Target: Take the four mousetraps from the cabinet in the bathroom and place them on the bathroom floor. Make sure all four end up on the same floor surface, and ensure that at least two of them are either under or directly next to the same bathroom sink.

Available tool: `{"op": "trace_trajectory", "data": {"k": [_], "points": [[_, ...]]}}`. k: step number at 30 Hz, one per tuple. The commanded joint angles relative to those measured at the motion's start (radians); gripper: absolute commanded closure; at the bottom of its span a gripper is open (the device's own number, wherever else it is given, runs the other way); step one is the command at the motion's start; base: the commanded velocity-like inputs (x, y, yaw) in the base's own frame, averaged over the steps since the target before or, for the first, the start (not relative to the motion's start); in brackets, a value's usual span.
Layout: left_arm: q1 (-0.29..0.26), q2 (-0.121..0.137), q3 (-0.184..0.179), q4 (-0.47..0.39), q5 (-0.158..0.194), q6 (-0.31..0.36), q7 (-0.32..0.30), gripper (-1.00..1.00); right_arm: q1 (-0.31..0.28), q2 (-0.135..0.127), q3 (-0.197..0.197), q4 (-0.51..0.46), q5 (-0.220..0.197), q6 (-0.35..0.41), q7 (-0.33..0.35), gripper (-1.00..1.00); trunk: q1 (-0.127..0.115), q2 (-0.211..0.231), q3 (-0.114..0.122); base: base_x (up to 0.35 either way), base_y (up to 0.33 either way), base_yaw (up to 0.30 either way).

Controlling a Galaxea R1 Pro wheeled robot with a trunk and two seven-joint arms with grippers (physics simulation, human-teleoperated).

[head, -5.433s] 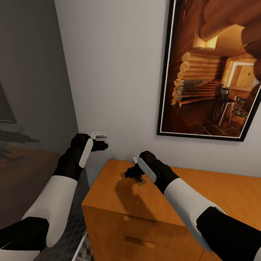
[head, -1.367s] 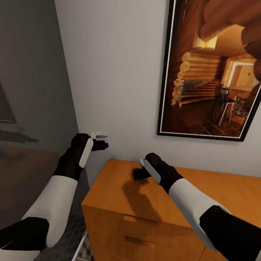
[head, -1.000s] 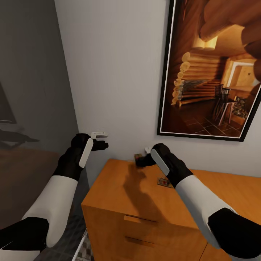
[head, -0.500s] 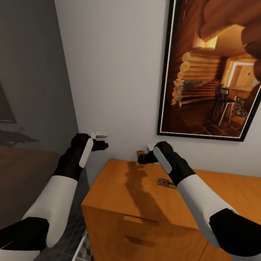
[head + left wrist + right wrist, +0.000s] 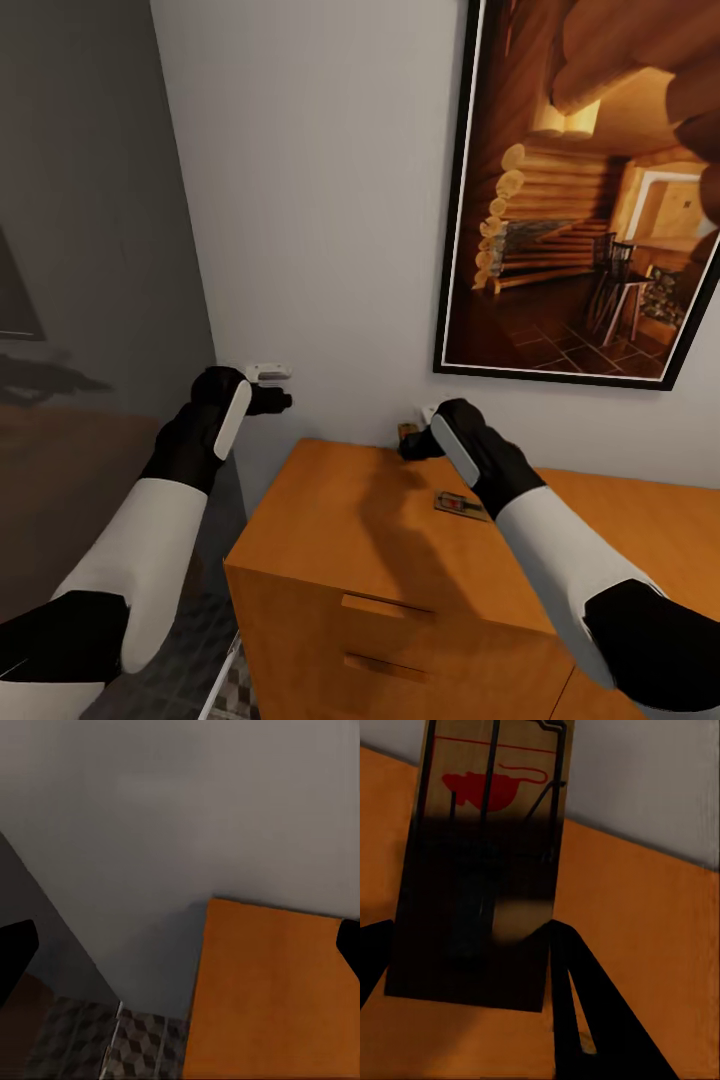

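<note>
Right gripper (image 5: pixel 410 440) raised above the low orange-brown wooden cabinet (image 5: pixel 330 520), black fingers (image 5: pixel 574 997) pinching a small flat brown wooden mousetrap with red mouse print (image 5: pixel 484 862). Second mousetrap (image 5: pixel 460 503) lies on cabinet top. Left gripper (image 5: pixel 275 390) near white wall (image 5: pixel 300 200), fingers spread, empty.

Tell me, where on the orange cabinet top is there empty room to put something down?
The cabinet top is bare from its left edge and front edge across to the mousetrap on the cabinet. It gets crowded near the back wall, where the right gripper holds the held mousetrap above the wood.
</note>
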Motion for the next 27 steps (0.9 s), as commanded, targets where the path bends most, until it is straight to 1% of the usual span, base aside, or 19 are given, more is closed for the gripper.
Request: {"op": "trace_trajectory", "data": {"k": [1, 3, 4, 8, 12, 14, 21, 27], "points": [[0.004, -0.006, 0.001, 0.005, 0.005, 0.002, 0.004, -1.0, -0.003, -0.006, 0.001, 0.005, -0.015, 0.005, -0.015, 1.0, 0.0, -0.001, -0.001, 0.0, 0.0, 0.0], [0.01, -0.015, 0.003, 0.014, -0.004, -0.001, -0.007, -1.0, -0.004, -0.018, 0.001, 0.01, -0.012, 0.01, -0.022, 1.0, 0.0, -0.001, -0.001, 0.0, 0.0, 0.0], [0.014, -0.017, 0.005, 0.008, 0.002, -0.002, -0.001, -1.0, -0.005, -0.016, 0.003, 0.01, -0.002, 0.01, -0.026, 1.0, 0.0, -0.001, -0.001, 0.0, 0.0, 0.0], [0.019, -0.02, 0.006, 0.003, 0.025, -0.005, 0.021, -1.0, -0.006, -0.038, 0.007, 0.004, 0.016, 0.01, -0.03, 1.0, 0.0, -0.001, -0.001, 0.0, 0.0, 0.0], [0.02, -0.02, 0.007, 0.002, 0.048, -0.005, 0.044, -1.0, -0.006, -0.058, 0.007, 0.002, 0.022, 0.01, -0.031, 1.0, 0.0, -0.001, -0.001, 0.0, 0.0, 0.0], [0.02, -0.02, 0.007, 0.001, 0.059, -0.005, 0.055, -1.0, -0.006, -0.06, 0.008, 0.0, 0.024, 0.01, -0.031, 1.0, 0.0, -0.001, -0.001, 0.0, 0.0, 0.0], [0.021, -0.021, 0.007, -0.009, 0.066, 0.001, 0.094, -1.0, -0.007, -0.064, 0.008, -0.035, 0.021, 0.01, -0.03, 1.0, 0.0, -0.001, -0.001, -0.023, -0.021, 0.0], [0.021, -0.021, 0.007, -0.012, 0.07, 0.006, 0.128, -1.0, -0.007, -0.062, 0.008, -0.069, 0.019, 0.01, -0.03, 1.0, 0.0, -0.001, -0.001, -0.215, -0.126, 0.0]]}}
